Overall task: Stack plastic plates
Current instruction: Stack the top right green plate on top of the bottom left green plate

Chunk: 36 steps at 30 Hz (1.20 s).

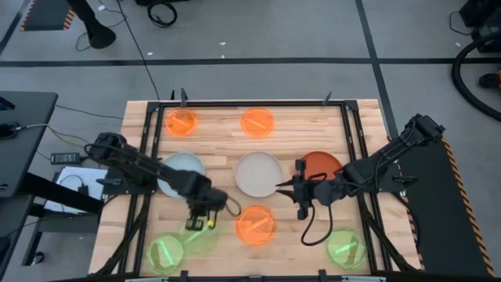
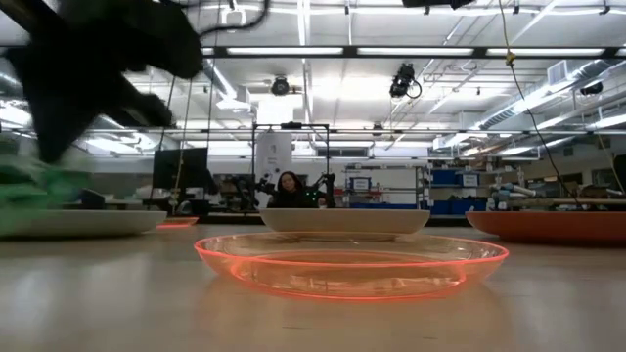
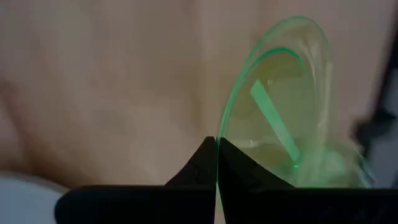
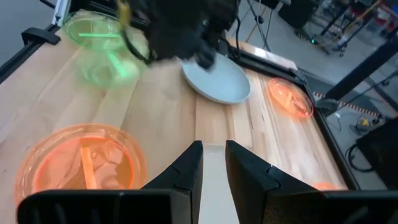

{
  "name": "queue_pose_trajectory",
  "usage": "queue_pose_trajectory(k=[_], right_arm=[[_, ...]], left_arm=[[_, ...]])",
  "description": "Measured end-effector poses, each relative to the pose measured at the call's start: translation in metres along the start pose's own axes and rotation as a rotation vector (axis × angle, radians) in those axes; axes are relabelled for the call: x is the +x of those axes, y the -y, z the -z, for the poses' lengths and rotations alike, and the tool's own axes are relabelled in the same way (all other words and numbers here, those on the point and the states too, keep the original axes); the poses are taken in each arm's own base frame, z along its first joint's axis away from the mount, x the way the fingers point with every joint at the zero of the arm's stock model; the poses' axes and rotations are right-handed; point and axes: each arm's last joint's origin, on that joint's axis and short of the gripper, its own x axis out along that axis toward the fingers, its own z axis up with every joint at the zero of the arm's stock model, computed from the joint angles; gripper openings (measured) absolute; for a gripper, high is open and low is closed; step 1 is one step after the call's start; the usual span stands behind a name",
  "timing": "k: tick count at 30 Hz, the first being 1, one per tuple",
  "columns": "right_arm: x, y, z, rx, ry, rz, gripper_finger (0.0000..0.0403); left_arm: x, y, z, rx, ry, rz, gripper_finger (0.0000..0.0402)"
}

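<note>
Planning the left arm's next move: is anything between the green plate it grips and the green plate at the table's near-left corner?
Nothing visible. The left gripper is shut on the rim of a green plate, which lies right beside the corner green plate, with no other object between them.

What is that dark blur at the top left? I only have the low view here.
Observer: That is the left gripper. Its wrist view shows it shut on the rim of a green plate.
Operator: Where on the table is that?
Observer: From above, it is just left of the orange plate that fills your view, with a second green plate right beside the held one.
Operator: And the right arm?
Observer: The right gripper is high above the white plate in the middle of the table, with nothing between its fingers.
</note>
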Motion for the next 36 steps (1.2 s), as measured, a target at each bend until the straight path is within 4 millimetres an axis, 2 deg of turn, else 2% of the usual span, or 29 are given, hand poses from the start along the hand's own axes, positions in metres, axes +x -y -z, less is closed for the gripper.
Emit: queue_pose_trajectory(k=[4,10,14,17,24,28,32,36], right_arm=[[0.002,0.003,0.004,0.024,-0.033,0.009,0.0079],[0.005,0.005,0.008,0.038,-0.035,0.022,0.0079],[0.007,0.007,0.009,0.045,-0.035,0.03,0.0079],[0.007,0.008,0.009,0.045,-0.036,0.034,0.0079],[0.012,0.015,0.009,0.047,-0.04,0.06,0.0079],[0.015,0.021,0.009,0.058,-0.039,0.077,0.0079],[0.017,0.025,0.008,0.077,-0.028,0.055,0.0079],[0.018,0.027,0.007,0.089,-0.013,0.04,0.0079]], left_arm=[[-0.013,0.028,0.014,-0.03,0.01,0.028,0.0007],[-0.032,0.053,0.043,-0.087,0.044,-0.005,0.0007],[-0.027,0.07,0.07,-0.071,-0.055,-0.062,0.0007],[-0.017,0.08,0.082,-0.035,-0.066,-0.076,0.0007],[0.012,0.088,0.097,-0.016,-0.034,-0.051,0.0007],[0.025,0.083,0.101,-0.011,-0.026,-0.046,0.0007],[0.032,0.079,0.103,-0.004,-0.022,-0.043,0.0007],[0.032,0.078,0.096,-0.012,0.026,-0.017,0.0008]])
